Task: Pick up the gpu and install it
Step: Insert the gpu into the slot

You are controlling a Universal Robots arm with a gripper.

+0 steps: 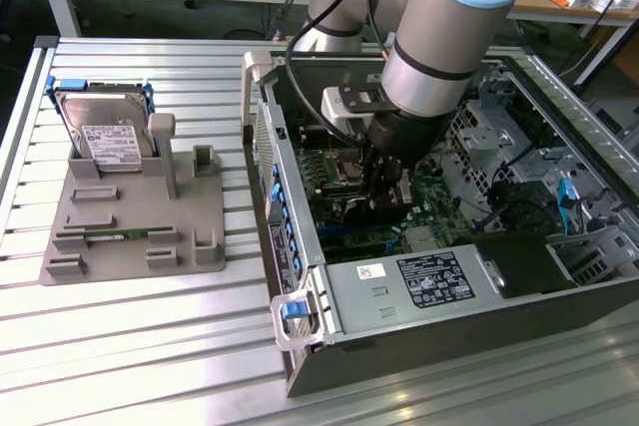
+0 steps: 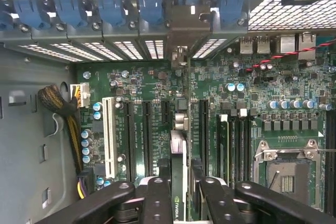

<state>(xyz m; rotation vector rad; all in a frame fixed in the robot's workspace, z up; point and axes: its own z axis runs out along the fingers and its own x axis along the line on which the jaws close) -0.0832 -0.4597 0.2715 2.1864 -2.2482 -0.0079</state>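
Observation:
My gripper (image 1: 384, 175) is lowered inside the open computer case (image 1: 399, 291), over the green motherboard (image 1: 344, 167). In the wrist view the gripper (image 2: 179, 199) is shut on the gpu (image 2: 178, 161), a thin dark card seen edge-on between the two black fingers (image 2: 156, 199). The card runs from the fingers towards the case's rear wall. Its silver bracket (image 2: 179, 56) stands against the slot openings (image 2: 155, 48) below the blue latches (image 2: 110, 9). The card lies in line with the black expansion slots (image 2: 148, 129). Whether it is seated in a slot I cannot tell.
A grey fixture plate (image 1: 130, 216) on the exterior view's left holds a silver hard drive (image 1: 108, 132) in a blue frame and a small green memory stick (image 1: 130, 234). Inside the case are a white slot (image 2: 109, 137), a CPU socket (image 2: 286, 174) and yellow-black cables (image 2: 71, 119).

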